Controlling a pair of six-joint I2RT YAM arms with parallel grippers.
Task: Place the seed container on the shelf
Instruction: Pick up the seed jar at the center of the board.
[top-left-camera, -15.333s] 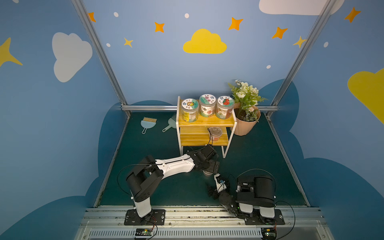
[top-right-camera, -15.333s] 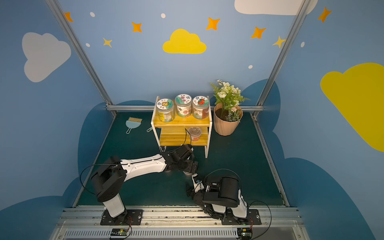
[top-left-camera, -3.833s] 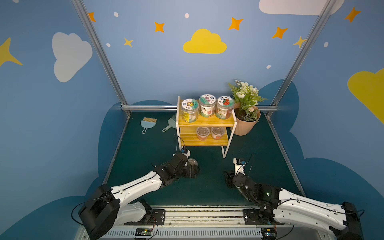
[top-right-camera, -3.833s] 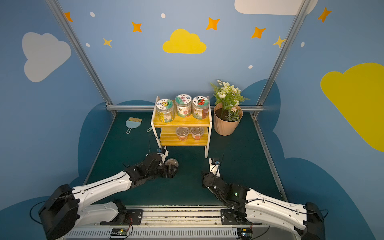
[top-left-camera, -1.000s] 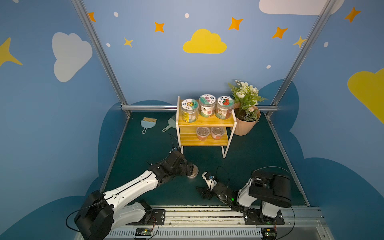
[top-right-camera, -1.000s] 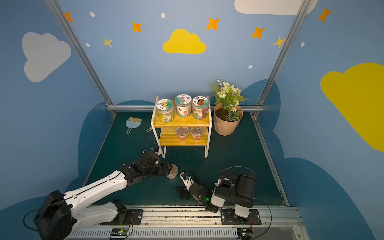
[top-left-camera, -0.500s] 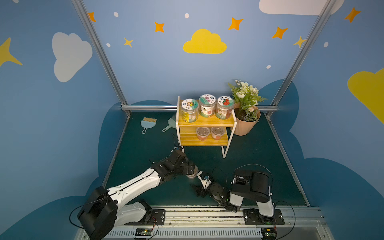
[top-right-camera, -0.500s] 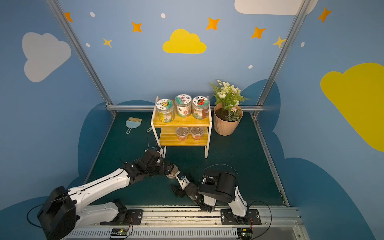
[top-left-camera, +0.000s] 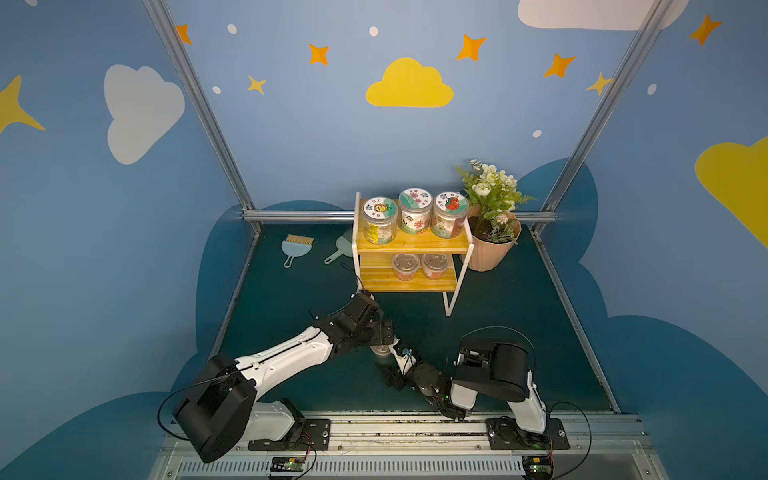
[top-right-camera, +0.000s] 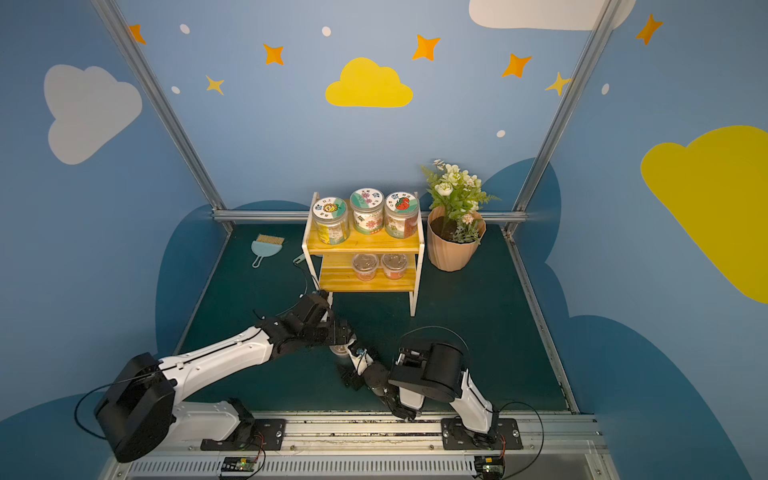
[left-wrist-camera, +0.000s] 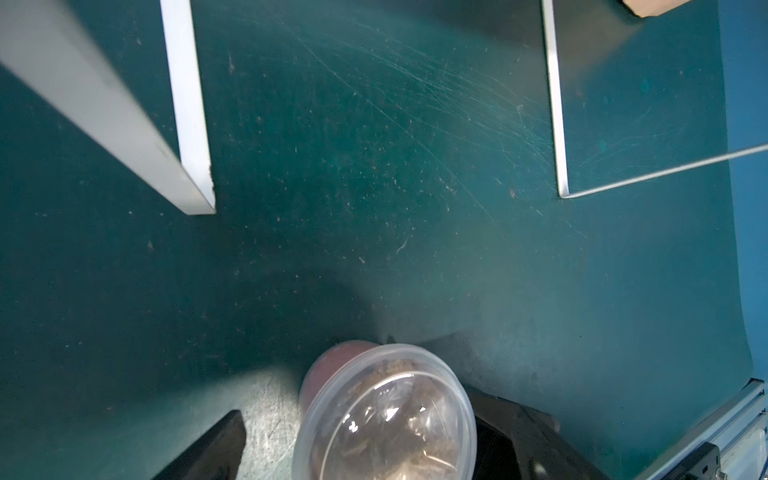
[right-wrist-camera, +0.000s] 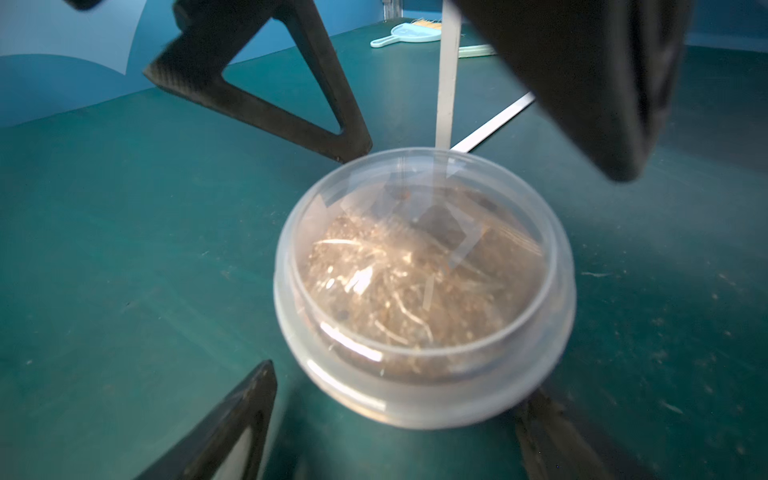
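Observation:
The seed container is a small clear lidded cup of brown seeds, standing on the green mat in front of the shelf. My left gripper hangs over it, open; one finger is clear of the cup, the other finger close beside it. My right gripper comes in low from the near side, open, fingertips just short of the cup. The left fingers show above the cup in the right wrist view.
Three tall labelled jars stand on the shelf's top board and two small seed cups on the lower board. A potted plant is to the shelf's right; a brush and a dustpan to its left. A white shelf leg is near the left gripper.
My right gripper has swung left along the mat up to the seed container, its jaws narrowing slightly. The left gripper has stayed open over the container, which has not moved.

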